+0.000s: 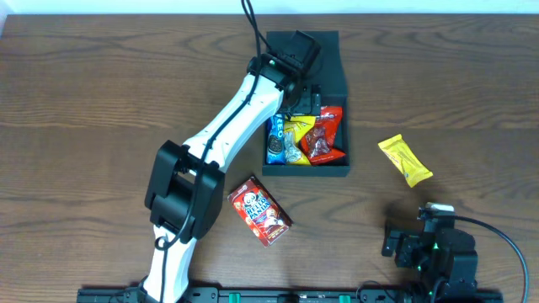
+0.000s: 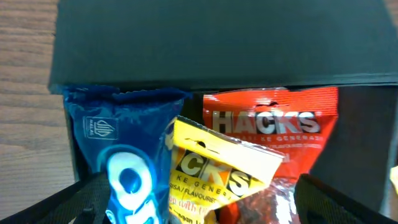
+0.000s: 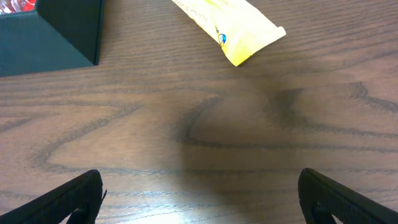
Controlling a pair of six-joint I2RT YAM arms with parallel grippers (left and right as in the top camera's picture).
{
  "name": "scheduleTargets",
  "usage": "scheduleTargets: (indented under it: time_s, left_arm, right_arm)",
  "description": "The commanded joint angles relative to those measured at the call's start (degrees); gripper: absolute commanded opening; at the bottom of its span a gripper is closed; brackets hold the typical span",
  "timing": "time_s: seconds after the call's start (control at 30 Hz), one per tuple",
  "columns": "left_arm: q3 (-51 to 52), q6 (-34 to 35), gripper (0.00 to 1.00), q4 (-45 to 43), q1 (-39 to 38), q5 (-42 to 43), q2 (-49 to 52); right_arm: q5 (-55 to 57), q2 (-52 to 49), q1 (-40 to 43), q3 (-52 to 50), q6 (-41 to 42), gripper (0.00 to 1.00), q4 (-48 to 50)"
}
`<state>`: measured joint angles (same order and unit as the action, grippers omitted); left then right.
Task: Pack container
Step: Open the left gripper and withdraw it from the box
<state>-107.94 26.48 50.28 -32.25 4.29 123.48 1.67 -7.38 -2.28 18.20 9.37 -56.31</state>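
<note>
On the wooden desk (image 1: 84,101), the dark container (image 1: 337,71) lies open at the far middle with snack packets (image 1: 307,139) inside; the left hand (image 1: 300,99) hangs over them, spread wide and empty; the right hand (image 3: 199,199), equally wide, sits near a loose yellow packet (image 1: 405,160)

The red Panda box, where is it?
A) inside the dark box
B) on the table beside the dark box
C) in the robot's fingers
B: the red Panda box lies on the wooden table, outside the container, with nothing holding it.
</note>
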Motion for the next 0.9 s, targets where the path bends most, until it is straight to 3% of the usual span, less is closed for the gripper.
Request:
scheduleTargets:
  time_s: [0.0,0.23,0.47,0.73,0.87]
  left_arm:
    - [0.04,-0.94,0.95,-0.04,-0.02,0.22,1.86]
    - [0.04,-0.94,0.96,-0.66,-0.07,-0.68,1.86]
    - [-2.03,-0.83,0.95,3.72,-0.46,-8.39,-3.67]
    - [-2.08,9.68,0.95,17.42,-1.22,-17.38,-17.68]
    - [-0.7,20.41,0.95,26.21,-3.17,-18.47,-22.43]
  right_arm:
    - [-0.2,0.24,0.33,-0.13,-0.87,0.99,-0.2]
    - [-0.2,0.24,0.33,-0.13,-0.87,0.99,-0.2]
    - [-0.2,0.24,0.33,-0.13,-0.85,0.99,-0.2]
    - [-0.2,0.24,0.33,-0.13,-0.87,0.99,-0.2]
    - [-0.2,0.24,0.33,-0.13,-0.87,0.99,-0.2]
